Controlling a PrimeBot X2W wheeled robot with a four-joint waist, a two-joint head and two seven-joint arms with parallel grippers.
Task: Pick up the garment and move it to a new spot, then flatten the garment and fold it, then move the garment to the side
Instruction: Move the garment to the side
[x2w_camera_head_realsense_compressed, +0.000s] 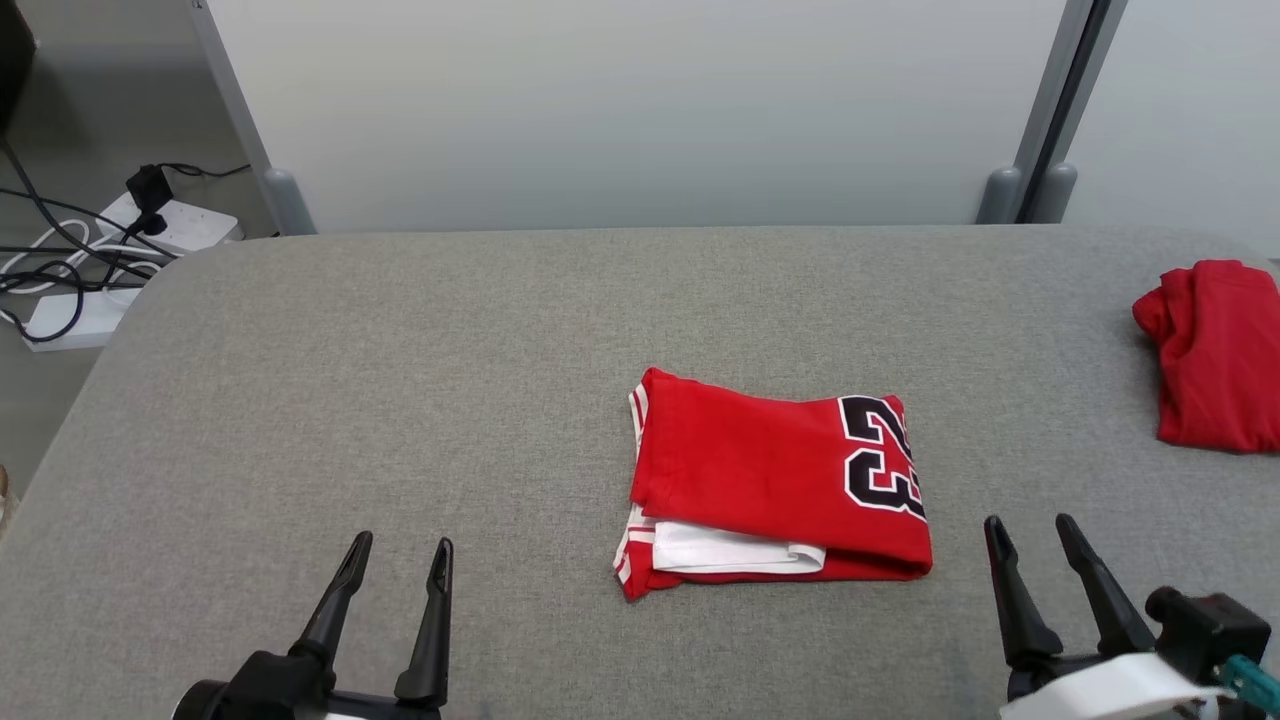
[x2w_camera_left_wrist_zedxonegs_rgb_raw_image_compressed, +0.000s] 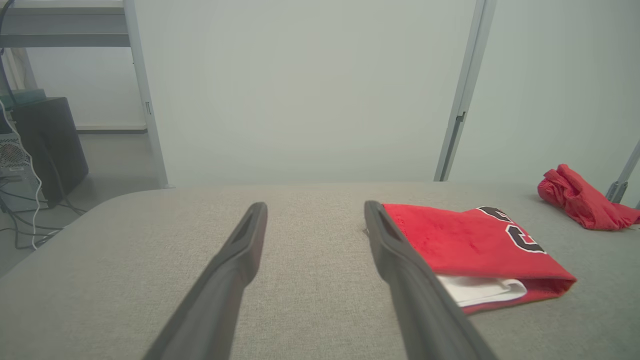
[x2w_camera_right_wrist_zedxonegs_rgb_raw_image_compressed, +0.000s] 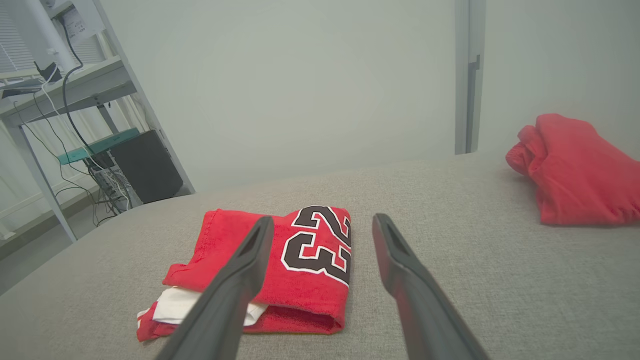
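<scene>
Head cam, L→R. Far L on the floor: two white pwr strips (x2w_camera_head_realsense_compressed: 175, 228) w/ black cables (x2w_camera_head_realsense_compressed: 60, 270) trailing over them, sitting just off the bench's rounded corner. Grey fabric bench (x2w_camera_head_realsense_compressed: 400, 380) is running across the whole width, w/ a pale partition (x2w_camera_head_realsense_compressed: 640, 110) standing behind its far edge.

L fingers (x2w_camera_head_realsense_compressed: 432, 620) are poking up at lower L. They're spread apart, gripping nothing, hovering over bare bench well apart from the garment. L wrist cam is agreeing: L fingers (x2w_camera_left_wrist_zedxonegs_rgb_raw_image_compressed: 235, 260) apart, nothing between them, garment (x2w_camera_left_wrist_zedxonegs_rgb_raw_image_compressed: 465, 240) lying off to their R side.

Garment (x2w_camera_head_realsense_compressed: 760, 465) is a red jersey folded into a rough rectangle. It's lying flat on the bench a bit R of centre. Black "23" w/ white outline is showing on its R end. A white inner layer and red/white striped trim are peeking out along the near edge and L side.

R fingers (x2w_camera_head_realsense_compressed: 1010, 590) are rising at lower R, also apart and empty, near the garment's near-R corner but not touching it. In the R wrist cam the R fingers (x2w_camera_right_wrist_zedxonegs_rgb_raw_image_compressed: 400, 270) are apart, w/ the garment (x2w_camera_right_wrist_zedxonegs_rgb_raw_image_compressed: 300, 285) lying beyond them, partly behind the L-hand finger.

Far R: 2nd red cloth (x2w_camera_head_realsense_compressed: 1215, 360) is lying bunched at the bench's R edge, well apart from the garment and partly cut off by the frame.
</scene>
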